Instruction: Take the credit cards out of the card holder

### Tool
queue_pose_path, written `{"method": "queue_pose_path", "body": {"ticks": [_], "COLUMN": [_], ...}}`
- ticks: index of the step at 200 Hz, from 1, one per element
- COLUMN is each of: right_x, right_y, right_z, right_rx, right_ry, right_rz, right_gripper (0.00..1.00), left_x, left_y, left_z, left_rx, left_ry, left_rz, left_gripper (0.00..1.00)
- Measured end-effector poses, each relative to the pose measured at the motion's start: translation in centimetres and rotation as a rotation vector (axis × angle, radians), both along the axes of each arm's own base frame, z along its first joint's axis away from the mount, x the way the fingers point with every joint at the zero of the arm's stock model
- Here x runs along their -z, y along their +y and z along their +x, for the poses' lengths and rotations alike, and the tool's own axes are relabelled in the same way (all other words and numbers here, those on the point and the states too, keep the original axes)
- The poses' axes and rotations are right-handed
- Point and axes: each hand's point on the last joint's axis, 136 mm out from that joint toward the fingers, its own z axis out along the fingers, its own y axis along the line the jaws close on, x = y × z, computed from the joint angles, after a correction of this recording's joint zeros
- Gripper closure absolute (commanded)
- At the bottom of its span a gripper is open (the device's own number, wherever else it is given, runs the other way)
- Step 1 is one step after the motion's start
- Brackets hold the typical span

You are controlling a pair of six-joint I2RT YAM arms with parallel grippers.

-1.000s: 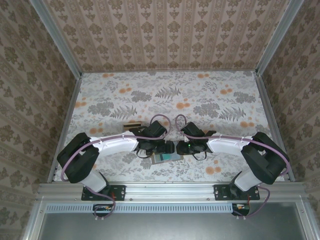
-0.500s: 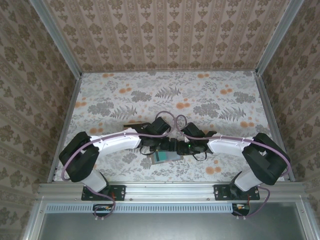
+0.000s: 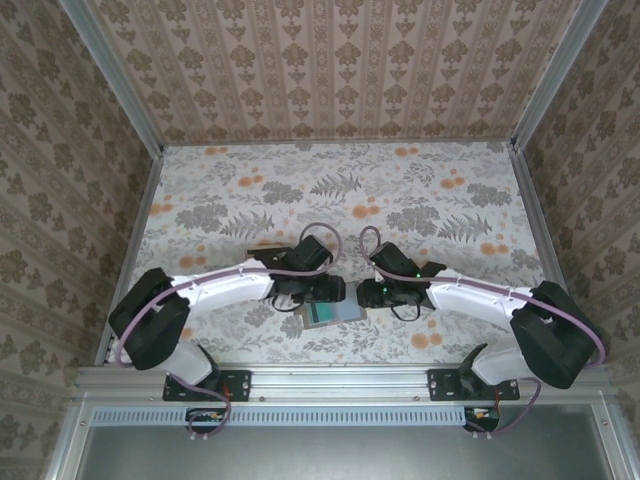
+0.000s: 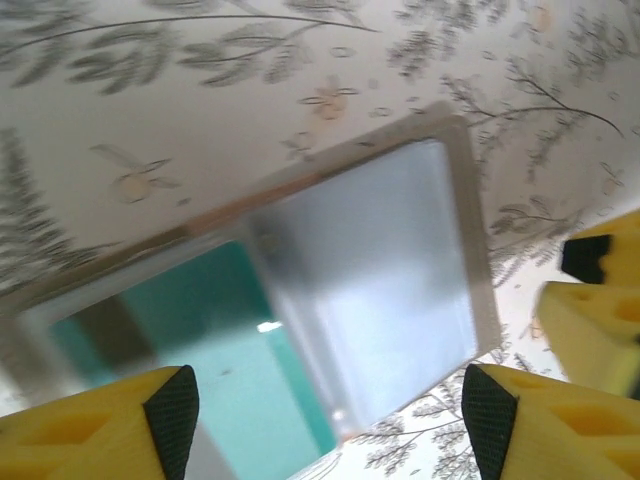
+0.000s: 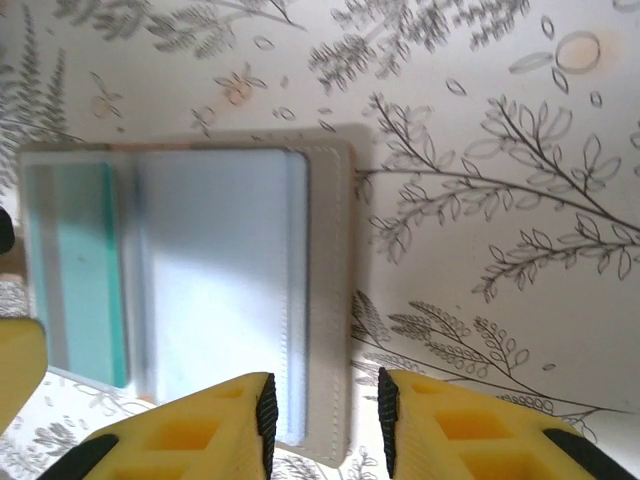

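I'm seeing left claw gaping wide above card holder; right claw hovering narrowly parted over holder's stitched edge; table spreading beyond.

Card holder spread open, flat on the patterned table, close to its near edge and about midway across. Lining up: blue-grey panels inside a stitched grey-tan border. Seen from the right wrist, left panel holding a teal card, tucked in with its long edges parallel to the fold; right panel plain and pale. Farther back and to the left, well apart from the holder, a tan-orange card flat on the table, partly hidden.
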Motion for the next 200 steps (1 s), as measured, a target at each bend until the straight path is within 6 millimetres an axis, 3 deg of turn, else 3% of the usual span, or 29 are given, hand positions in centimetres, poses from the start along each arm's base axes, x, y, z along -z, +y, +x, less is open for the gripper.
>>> {"method": "queue_pose_path", "body": {"ticks": [52, 79, 117, 200], "right_x": [-3.0, -2.6, -0.6, 1.3], "right_y": [2.7, 4.3, 5.2, 6.9], "right_z": [1.2, 1.0, -0.3, -1.5], "right_rx": [-0.04, -0.083, -0.124, -0.182], "right_ry": [-0.041, -0.013, 0.071, 0.167], "right_rz": [0.077, 0.087, 0.088, 0.137], "right_gripper": [0.63, 0.64, 0.67, 0.68], "left_x": [1.4, 2.5, 3.0, 3.5], "left_y": [3.6, 4.5, 4.7, 4.4], "left_z": [-0.4, -0.8, -0.8, -0.9], "left_rx": [-0.089, -0.109, -0.115, -0.115], "left_ry": [0.011, 0.03, 0.032, 0.04], "left_rz": [0.041, 0.064, 0.065, 0.054], "left_gripper": [0.7, 0.87, 0.9, 0.9]}}
